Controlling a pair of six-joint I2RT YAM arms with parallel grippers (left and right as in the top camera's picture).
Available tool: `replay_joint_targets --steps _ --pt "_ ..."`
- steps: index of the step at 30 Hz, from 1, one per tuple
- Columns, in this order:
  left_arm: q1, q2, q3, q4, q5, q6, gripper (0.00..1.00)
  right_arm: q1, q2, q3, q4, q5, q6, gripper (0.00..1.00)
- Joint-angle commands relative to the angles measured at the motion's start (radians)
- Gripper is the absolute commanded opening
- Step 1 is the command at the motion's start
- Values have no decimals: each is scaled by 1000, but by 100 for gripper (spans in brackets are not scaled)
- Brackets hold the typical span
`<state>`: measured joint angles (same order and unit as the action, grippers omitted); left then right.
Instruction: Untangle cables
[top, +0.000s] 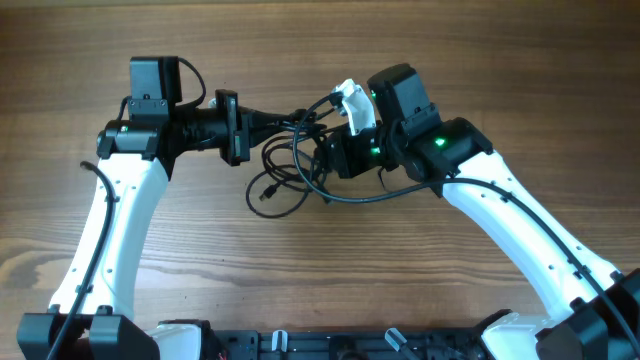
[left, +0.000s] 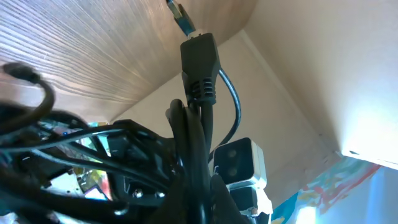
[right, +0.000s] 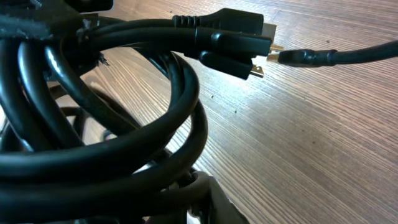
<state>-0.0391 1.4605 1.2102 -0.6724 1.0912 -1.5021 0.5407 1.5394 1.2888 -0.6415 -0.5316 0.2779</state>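
Note:
The cables are black cords tangled in a bundle between my two grippers at the table's middle, with loops trailing toward the front and a plug end hanging above the wood. My left gripper is shut on a few strands; in the left wrist view a black plug with a blue tip sticks up past the fingers. My right gripper is shut on the bundle's right side; in the right wrist view thick coils and gold-tipped plugs fill the frame above the fingers.
The wooden table extends around the bundle. A white part sits on the right arm's wrist. Both white arms reach in from the front edge. A second camera unit shows in the left wrist view.

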Motion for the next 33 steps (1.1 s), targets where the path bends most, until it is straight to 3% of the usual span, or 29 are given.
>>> replay_joint_targets --steps 1,8,22,27,30,33 --pt "-4 -8 14 3 45 6 4 -2 14 5 -6 99 82 4" --pt "-4 -8 14 3 11 6 4 -3 -40 5 -117 366 223 4" --pt "-4 -8 14 2 -63 60 4 -5 -237 14 -396 946 255 4" --pt "-4 -8 14 -82 -235 192 4 -10 -312 58 -481 1097 283 4" --pt "-4 -8 14 -230 -444 245 4 -70 -379 73 -484 1091 282 4" --pt "-5 -8 14 -268 -535 323 4 -143 -430 74 -464 1038 270 4"
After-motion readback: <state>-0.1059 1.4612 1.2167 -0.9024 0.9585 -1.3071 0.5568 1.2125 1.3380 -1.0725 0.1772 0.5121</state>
